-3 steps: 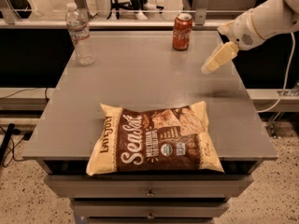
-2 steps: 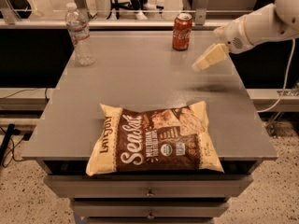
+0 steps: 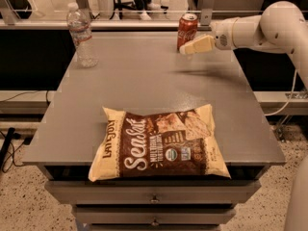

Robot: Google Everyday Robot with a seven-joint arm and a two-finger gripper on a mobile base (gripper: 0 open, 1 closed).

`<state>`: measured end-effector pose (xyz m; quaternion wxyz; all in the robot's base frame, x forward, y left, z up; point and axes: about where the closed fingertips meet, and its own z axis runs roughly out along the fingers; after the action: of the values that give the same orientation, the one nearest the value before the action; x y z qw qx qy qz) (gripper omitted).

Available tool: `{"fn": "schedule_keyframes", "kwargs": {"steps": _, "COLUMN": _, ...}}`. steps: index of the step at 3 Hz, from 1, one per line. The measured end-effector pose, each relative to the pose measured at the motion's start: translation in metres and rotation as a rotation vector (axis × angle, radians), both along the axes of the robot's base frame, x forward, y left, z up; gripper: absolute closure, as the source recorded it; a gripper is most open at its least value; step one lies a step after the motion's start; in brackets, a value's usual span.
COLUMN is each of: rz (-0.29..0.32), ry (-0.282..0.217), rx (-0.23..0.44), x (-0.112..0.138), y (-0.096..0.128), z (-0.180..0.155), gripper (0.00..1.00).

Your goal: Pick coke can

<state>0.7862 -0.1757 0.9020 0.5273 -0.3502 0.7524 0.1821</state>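
Observation:
The coke can (image 3: 186, 29) is a small red can with white script and a silver top. It stands upright near the back edge of the grey table (image 3: 144, 81), right of centre. My gripper (image 3: 188, 48) comes in from the right on the white arm (image 3: 260, 28). Its cream-coloured fingers (image 3: 198, 45) point left and reach the can's lower right side, overlapping it in the view. I cannot tell whether they touch the can.
A clear plastic water bottle (image 3: 82, 35) stands at the back left of the table. A large brown and cream chip bag (image 3: 161, 141) lies flat near the front edge. Drawers (image 3: 154, 196) sit under the tabletop. A glass barrier runs behind the table.
My gripper has moved left and toward the back of the table, from well right of the can to right beside it. The can, bottle and bag have not moved.

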Motion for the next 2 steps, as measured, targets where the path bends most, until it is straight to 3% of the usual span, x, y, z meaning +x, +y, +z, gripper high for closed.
{"fn": "schedule_keyframes", "kwargs": {"steps": 2, "rz": -0.045, "ry": -0.06, "rx": 0.156, "x": 0.047, "y": 0.028, "z": 0.013, "gripper": 0.03}}
